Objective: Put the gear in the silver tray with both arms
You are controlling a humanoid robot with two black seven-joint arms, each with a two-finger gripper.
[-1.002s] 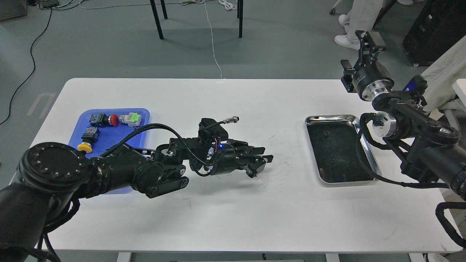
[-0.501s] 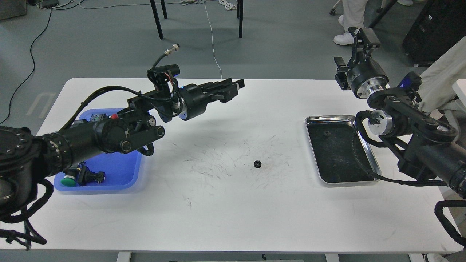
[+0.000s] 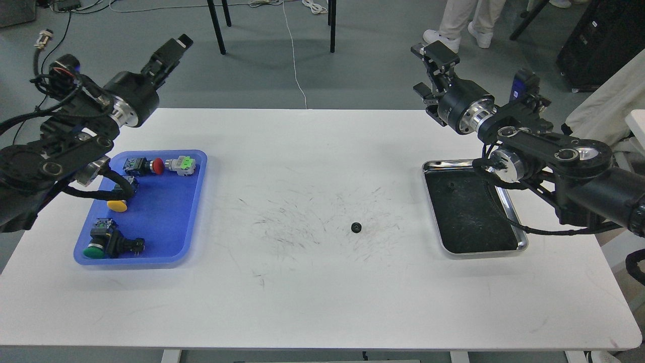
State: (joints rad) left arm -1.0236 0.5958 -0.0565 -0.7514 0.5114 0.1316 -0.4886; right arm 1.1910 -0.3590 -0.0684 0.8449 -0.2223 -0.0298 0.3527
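The left gripper [image 3: 171,50] is seen nearly end-on, its fingers pressed into one dark bar, so I cannot tell whether its jaws are parted or closed; nothing shows between them. The right gripper [image 3: 431,60] shows its two fingers set apart with a gap between them, released and empty. Both are raised above the far edge of the table [image 3: 322,282], the left one over the far left corner and the right one over the far right side, each pointing up and away.

The gear [image 3: 356,228] lies flat on the table, small and black, near the middle among a patch of dark scuff marks. It is apart from both grippers and touches nothing else. The tray [image 3: 519,237] sits to its right, near the right edge of the table, with its dark bottom bare except for a small speck near the far end; the right arm [image 3: 564,161] crosses over its far right corner.

At the left stands a blue tray [image 3: 166,242], holding a red button [image 3: 157,166] and a green-and-white part [image 3: 182,165] along its far side, a yellow button [image 3: 117,205] by the left arm's cable, and a green button [image 3: 93,250] at its near left corner.
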